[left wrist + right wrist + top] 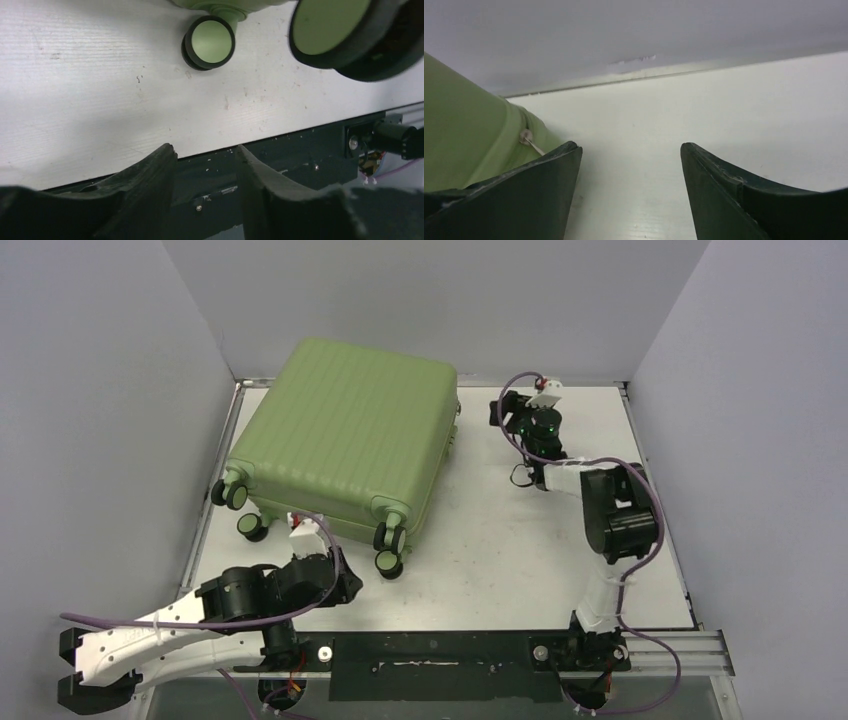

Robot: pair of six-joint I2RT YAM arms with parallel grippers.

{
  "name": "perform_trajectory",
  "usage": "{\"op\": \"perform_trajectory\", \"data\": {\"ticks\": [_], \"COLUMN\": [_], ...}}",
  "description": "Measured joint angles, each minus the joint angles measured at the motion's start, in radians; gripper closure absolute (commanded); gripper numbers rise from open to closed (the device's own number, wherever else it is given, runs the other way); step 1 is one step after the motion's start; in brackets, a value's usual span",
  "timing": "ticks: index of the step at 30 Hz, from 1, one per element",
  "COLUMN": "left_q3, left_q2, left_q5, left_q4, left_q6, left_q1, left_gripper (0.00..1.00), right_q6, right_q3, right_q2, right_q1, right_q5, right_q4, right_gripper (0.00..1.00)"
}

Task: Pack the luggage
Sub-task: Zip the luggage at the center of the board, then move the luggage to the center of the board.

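The luggage (345,435), a light-green ribbed suitcase, lies flat and closed at the back left of the table; its lining is hidden. Its black wheels with green hubs (389,538) face the near edge. My left gripper (350,587) is open and empty, low over the table just in front of the near right wheels. The left wrist view shows its gripper (205,147) and two wheels (210,41) above the fingers. My right gripper (507,405) is open and empty, to the right of the suitcase's far corner. In the right wrist view its gripper (629,145) has the suitcase's side (464,125) and a zipper pull (526,137) at its left finger.
The white table (500,540) is walled in by grey panels on the left, back and right. A black mounting plate (430,665) runs along the near edge and also shows in the left wrist view (300,150). Purple cables loop around both arms.
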State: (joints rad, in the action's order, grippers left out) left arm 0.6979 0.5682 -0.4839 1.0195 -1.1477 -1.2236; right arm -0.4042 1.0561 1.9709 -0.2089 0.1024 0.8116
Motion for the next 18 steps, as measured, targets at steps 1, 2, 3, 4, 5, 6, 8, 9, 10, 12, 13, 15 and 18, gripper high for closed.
{"op": "perform_trajectory", "data": {"ticks": [1,2,3,4,5,6,8,9,10,12,13,15,18], "left_q3": [0.011,0.027,0.046,0.064,0.095,0.122,0.173,0.201,0.227,0.27,0.284,0.293,0.303], "left_q2": [-0.002,-0.003,-0.003,-0.003,-0.003,-0.003,-0.005,-0.008,-0.01,-0.016,-0.019,-0.02,0.014], "left_q5": [0.006,0.014,0.023,0.027,0.039,0.048,0.064,0.072,0.074,0.06,0.04,-0.013,-0.124], "left_q4": [0.0,0.0,0.001,0.001,0.0,-0.002,-0.011,-0.024,-0.039,-0.08,-0.109,-0.17,-0.239], "left_q6": [0.011,0.023,0.039,0.052,0.075,0.097,0.142,0.167,0.193,0.241,0.262,0.29,0.314], "left_q1": [0.0,0.0,0.0,0.0,0.0,0.0,0.0,0.0,0.0,0.0,0.0,0.0,0.0], "left_gripper": [0.47,0.44,0.41,0.37,0.34,0.31,0.26,0.23,0.19,0.03,0.03,0.03,0.03], "right_q6": [0.007,0.014,0.02,0.026,0.03,0.031,0.028,0.025,0.018,-0.005,-0.016,-0.04,-0.078], "right_q3": [0.001,0.005,0.015,0.029,0.052,0.074,0.126,0.16,0.198,0.281,0.335,0.467,0.709], "right_q2": [-0.04,-0.074,-0.117,-0.154,-0.194,-0.223,-0.26,-0.27,-0.273,-0.263,-0.247,-0.19,-0.051], "right_q1": [0.006,0.007,0.006,0.002,-0.003,-0.005,-0.01,-0.013,-0.014,-0.014,-0.014,-0.016,-0.021], "right_q5": [-0.006,-0.012,-0.013,-0.014,-0.016,-0.016,-0.008,0.002,0.017,0.056,0.08,0.129,0.218], "right_q4": [-0.026,-0.05,-0.079,-0.101,-0.125,-0.139,-0.164,-0.179,-0.195,-0.245,-0.276,-0.337,-0.434], "right_gripper": [0.2,0.16,0.12,0.1,0.09,0.08,0.06,0.05,0.04,0.02,0.01,0.0,0.0]}}
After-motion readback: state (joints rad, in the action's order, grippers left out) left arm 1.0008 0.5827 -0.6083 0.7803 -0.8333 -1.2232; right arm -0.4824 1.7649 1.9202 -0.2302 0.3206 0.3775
